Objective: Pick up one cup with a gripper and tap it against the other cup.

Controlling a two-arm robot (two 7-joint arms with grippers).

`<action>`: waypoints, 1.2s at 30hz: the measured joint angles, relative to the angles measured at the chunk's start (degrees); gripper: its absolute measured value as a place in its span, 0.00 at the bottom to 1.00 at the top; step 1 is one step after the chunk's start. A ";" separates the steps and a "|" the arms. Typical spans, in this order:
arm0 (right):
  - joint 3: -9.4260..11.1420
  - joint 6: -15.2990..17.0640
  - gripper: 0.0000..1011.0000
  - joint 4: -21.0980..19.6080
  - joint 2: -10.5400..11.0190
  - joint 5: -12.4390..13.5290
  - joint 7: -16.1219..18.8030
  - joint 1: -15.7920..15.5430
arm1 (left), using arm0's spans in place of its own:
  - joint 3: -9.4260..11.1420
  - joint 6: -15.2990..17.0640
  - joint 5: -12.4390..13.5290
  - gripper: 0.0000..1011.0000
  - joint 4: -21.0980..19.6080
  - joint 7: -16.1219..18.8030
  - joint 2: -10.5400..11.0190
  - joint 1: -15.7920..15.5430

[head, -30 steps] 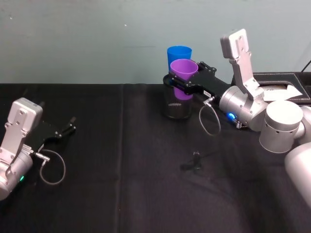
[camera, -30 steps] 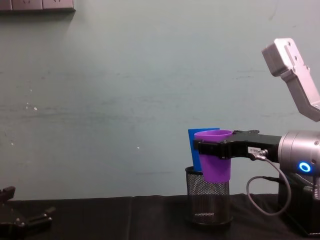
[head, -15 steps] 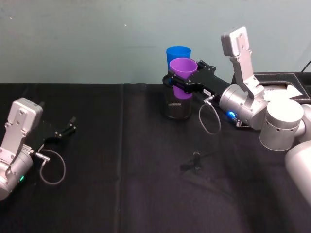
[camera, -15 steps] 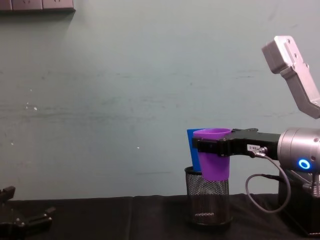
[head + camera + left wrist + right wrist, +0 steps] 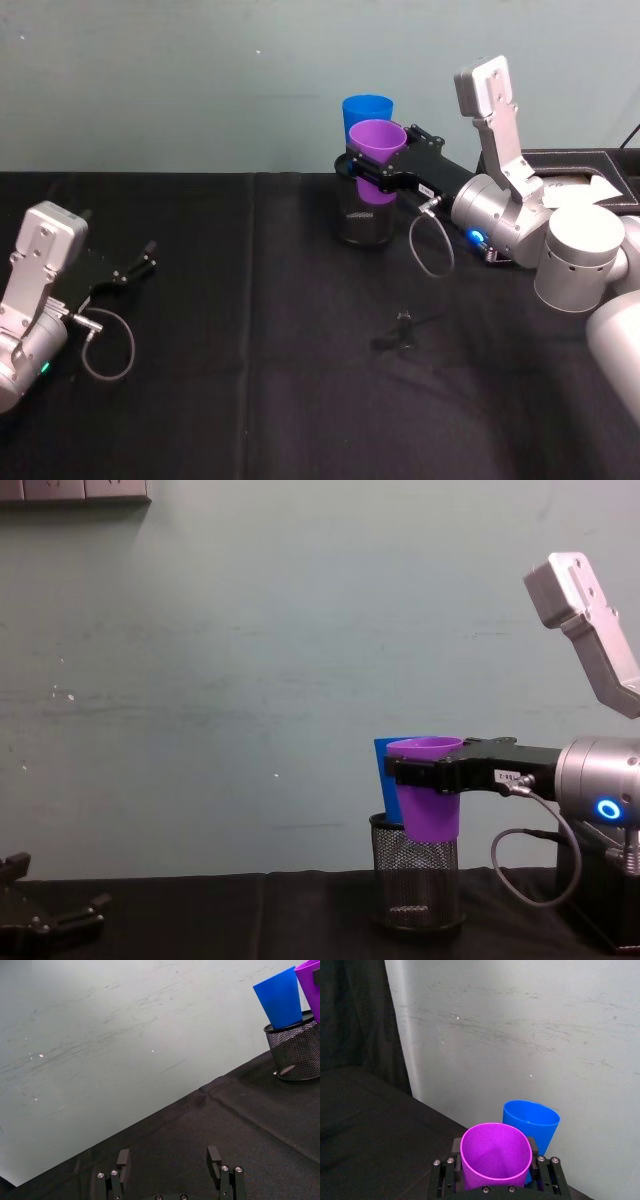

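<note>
- Right gripper (image 5: 374, 176) is reaching over the back of the worktop (image 5: 250, 390); its fingers are clamping the purple cup (image 5: 377, 141) round the upper body, just under the rim.
- Purple cup is hanging upright, off the surface, with its base in front of the top of the black mesh holder (image 5: 362, 226).
- Blue cup (image 5: 368, 108) is standing in the mesh holder, leaning a little, directly behind the purple cup and just beside it; cannot tell if the two are touching.
- Right wrist view: purple cup (image 5: 495, 1156) is sitting between the fingers, with the blue cup (image 5: 532, 1118) right behind.
- Left gripper (image 5: 135, 268) is lying low at the worktop's left side, well apart from the cups, fingers spread wide and holding nothing.
- Black cloth, slightly wrinkled, is covering the worktop; a small black claw (image 5: 403, 333) is lying loose near the middle.
- Pale grey-green wall (image 5: 180, 80), scuffed and streaked, is running along behind the worktop.
- A black box (image 5: 575, 160) is sitting at the far right.
</note>
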 joint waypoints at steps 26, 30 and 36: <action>0.00 -0.01 0.73 -0.02 0.00 -0.01 -0.15 -0.05 | 0.00 0.00 0.00 0.99 0.00 0.00 0.00 0.00; 0.00 -0.01 0.73 -0.02 0.00 0.00 -0.14 -0.05 | 0.00 0.00 0.00 0.99 0.00 0.00 0.00 0.00; 0.00 -0.01 0.73 -0.02 0.00 0.00 -0.12 -0.05 | 0.00 0.00 0.00 0.99 0.00 0.00 0.00 0.00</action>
